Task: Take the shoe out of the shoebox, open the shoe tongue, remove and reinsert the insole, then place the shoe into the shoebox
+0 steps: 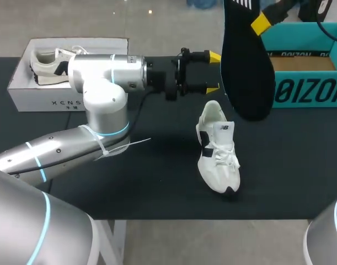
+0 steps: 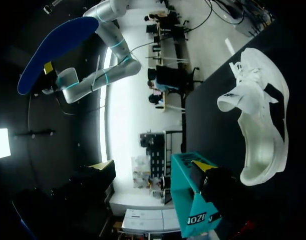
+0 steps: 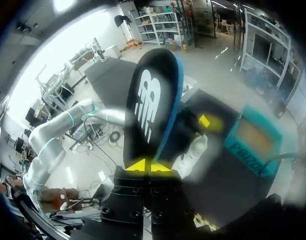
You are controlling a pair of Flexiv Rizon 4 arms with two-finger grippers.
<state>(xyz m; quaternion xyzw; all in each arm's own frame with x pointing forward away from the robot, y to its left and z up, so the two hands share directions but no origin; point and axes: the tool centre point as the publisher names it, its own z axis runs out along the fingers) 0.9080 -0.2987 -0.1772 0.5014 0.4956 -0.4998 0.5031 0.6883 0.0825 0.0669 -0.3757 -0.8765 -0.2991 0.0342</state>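
Dark table: shoe, teal shoebox seemingly apart; insole aloft.

— The arms?
— Left arm and right arm are rounded silver-grey shells with thin cyan rings at the joints. There's a white cable tie on the left one.
— And the hands?
— Left hand and right hand are black, screwed blocks with yellow fingertips.

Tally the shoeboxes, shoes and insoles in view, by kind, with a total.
Shoeboxes: 2 (white cardboard shoebox, teal cardboard shoebox)
Shoes: 2 (white lace-up sneaker lying outside them, pale sneaker inside the white one)
Insoles: 1 (black foam insole, held up in the air)
Total: 5
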